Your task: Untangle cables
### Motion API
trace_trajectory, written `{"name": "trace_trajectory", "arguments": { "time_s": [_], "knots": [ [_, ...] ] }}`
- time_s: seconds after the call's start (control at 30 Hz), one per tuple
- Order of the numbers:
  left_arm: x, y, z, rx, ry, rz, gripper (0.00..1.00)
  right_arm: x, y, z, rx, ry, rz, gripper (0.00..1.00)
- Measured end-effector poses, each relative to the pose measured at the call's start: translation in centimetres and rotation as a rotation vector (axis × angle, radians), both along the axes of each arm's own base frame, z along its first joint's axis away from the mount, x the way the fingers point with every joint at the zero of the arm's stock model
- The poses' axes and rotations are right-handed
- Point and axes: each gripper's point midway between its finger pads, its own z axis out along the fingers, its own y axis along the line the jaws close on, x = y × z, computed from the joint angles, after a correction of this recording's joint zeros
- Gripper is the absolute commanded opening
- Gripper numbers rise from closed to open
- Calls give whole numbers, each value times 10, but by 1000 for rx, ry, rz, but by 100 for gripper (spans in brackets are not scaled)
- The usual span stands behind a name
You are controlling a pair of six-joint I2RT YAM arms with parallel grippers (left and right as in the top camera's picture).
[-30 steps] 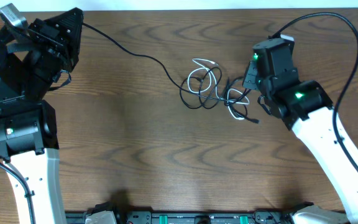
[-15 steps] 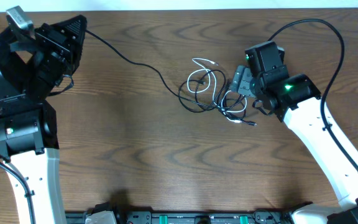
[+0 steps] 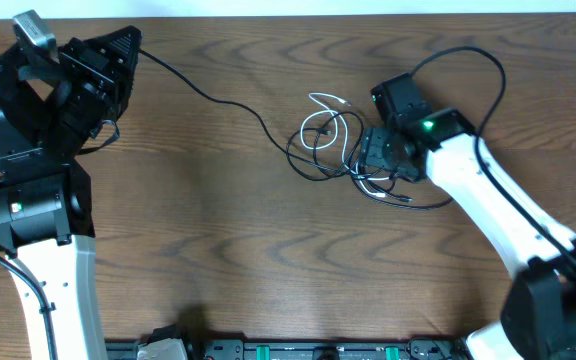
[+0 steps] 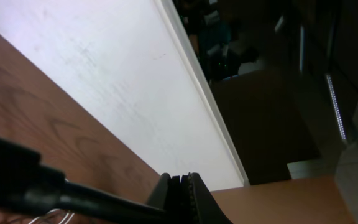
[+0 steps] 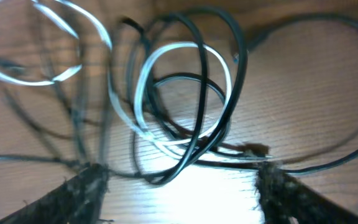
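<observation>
The cables lie tangled at mid-table: a white cable (image 3: 325, 104) looped through black cable coils (image 3: 308, 166). A long black cable (image 3: 218, 100) runs from the tangle up-left to my left gripper (image 3: 133, 45), which is raised at the far left corner and shut on it. In the left wrist view, the left gripper (image 4: 180, 199) has its jaws pressed together with the dark cord leading into them. My right gripper (image 3: 373, 152) sits open on the right side of the tangle. In the right wrist view, the right gripper (image 5: 182, 186) straddles a white loop (image 5: 143, 81) and black loops (image 5: 236, 68).
The right arm's own thick black cord (image 3: 468, 55) arcs behind its wrist. A white wall strip (image 3: 368, 6) borders the table's far edge. A rail with green parts (image 3: 298, 350) runs along the near edge.
The right gripper has opened and moved left onto the tangle's right side, with a black strand now lying out to the right. The left arm has barely moved.
</observation>
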Motion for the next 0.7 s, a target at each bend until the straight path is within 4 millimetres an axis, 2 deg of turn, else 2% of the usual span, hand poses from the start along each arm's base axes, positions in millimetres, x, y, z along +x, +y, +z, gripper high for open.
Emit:
{"name": "trace_trajectory", "arguments": {
  "time_s": [0.13,0.17,0.27,0.33,0.4,0.43,0.7],
  "knots": [
    [0,0,-2,-2,7,0,8,5,-15,-25,-21,62,-65,62],
    [0,0,-2,-2,8,0,8,7,-20,-29,-24,70,-80,59],
    [0,0,-2,-2,9,0,7,16,-31,-33,-10,66,-103,40],
    [0,0,-2,-2,9,0,7,23,-35,-32,22,52,-107,20],
    [0,0,-2,-2,9,0,7,26,-37,-31,50,48,-107,5],
    [0,0,-2,-2,9,0,7,27,-38,-31,65,52,-105,1],
    [-2,1,-13,0,53,9,7,27,-38,-26,107,54,-98,1]
  ]
}}
